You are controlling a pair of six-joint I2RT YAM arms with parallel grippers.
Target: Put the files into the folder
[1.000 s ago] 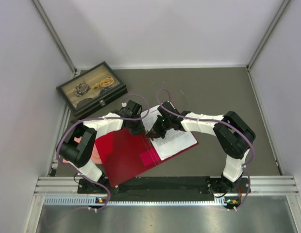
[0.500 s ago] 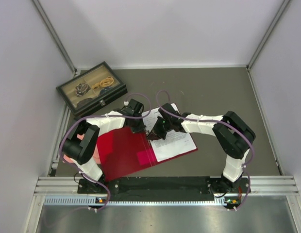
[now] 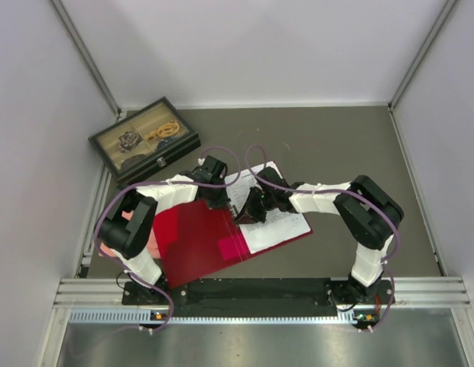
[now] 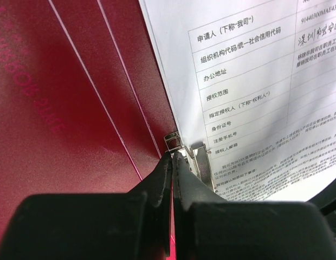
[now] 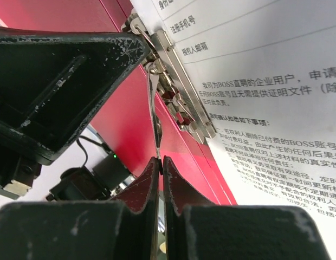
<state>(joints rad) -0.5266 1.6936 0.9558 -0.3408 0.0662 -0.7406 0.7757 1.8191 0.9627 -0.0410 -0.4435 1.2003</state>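
Observation:
The red folder point(image 3: 193, 243) lies open in front of the arms, with a pink sticker point(image 3: 235, 247) inside. The files point(image 3: 277, 213), white printed sheets, lie on its right half. They show in the left wrist view point(image 4: 254, 81) and the right wrist view point(image 5: 265, 81). My left gripper point(image 3: 219, 201) is shut, its tips point(image 4: 172, 157) at the end of the metal clip point(image 4: 184, 147) by the spine. My right gripper point(image 3: 248, 215) is shut on the clip's thin raised lever point(image 5: 155, 116), which stands up from the clip point(image 5: 176, 103).
A black glass-lidded box point(image 3: 144, 140) with small items stands at the back left. A salmon-pink cloth point(image 3: 149, 238) pokes out under the folder's left edge. The left gripper's black body point(image 5: 59, 81) is close beside my right fingers.
The folder has turned a little and its left cover has shifted. My right gripper has moved slightly right along the spine, and the left gripper has shut.

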